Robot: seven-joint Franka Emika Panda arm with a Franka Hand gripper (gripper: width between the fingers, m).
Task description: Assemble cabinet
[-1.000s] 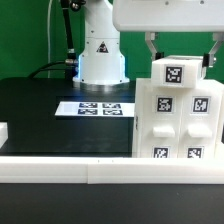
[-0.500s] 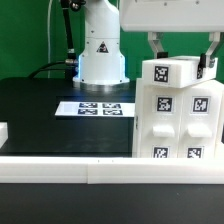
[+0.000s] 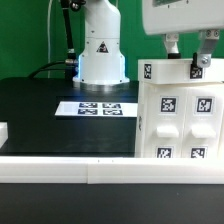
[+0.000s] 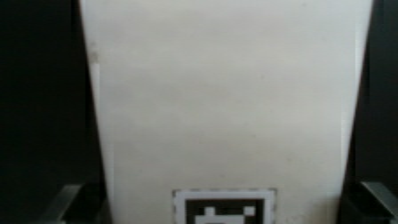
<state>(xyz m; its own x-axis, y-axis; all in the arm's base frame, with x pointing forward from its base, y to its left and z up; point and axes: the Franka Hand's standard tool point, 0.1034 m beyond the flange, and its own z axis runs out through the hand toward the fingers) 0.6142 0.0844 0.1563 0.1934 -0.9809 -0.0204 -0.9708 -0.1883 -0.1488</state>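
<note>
The cabinet (image 3: 180, 120) is a tall white box at the exterior view's right, standing on the black table, its front made of small panels with square black-and-white tags. My gripper (image 3: 188, 62) comes down on its top from above. One finger (image 3: 172, 46) shows behind the white block on top and the other against the top's right part. In the wrist view the long white block on top of the cabinet fills the space between the two dark fingers (image 4: 64, 204), which press close to its sides. The gripper (image 4: 217, 205) is shut on the white block on top of the cabinet.
The marker board (image 3: 100, 107) lies flat on the black table (image 3: 50, 110) in front of the robot's white base (image 3: 100, 50). A white rail (image 3: 60, 170) runs along the table's front edge. A small white block (image 3: 3, 132) sits at the far left.
The gripper has turned almost in place. The white block on top of the cabinet turned with it and now looks wider, with its top lower in the picture.
</note>
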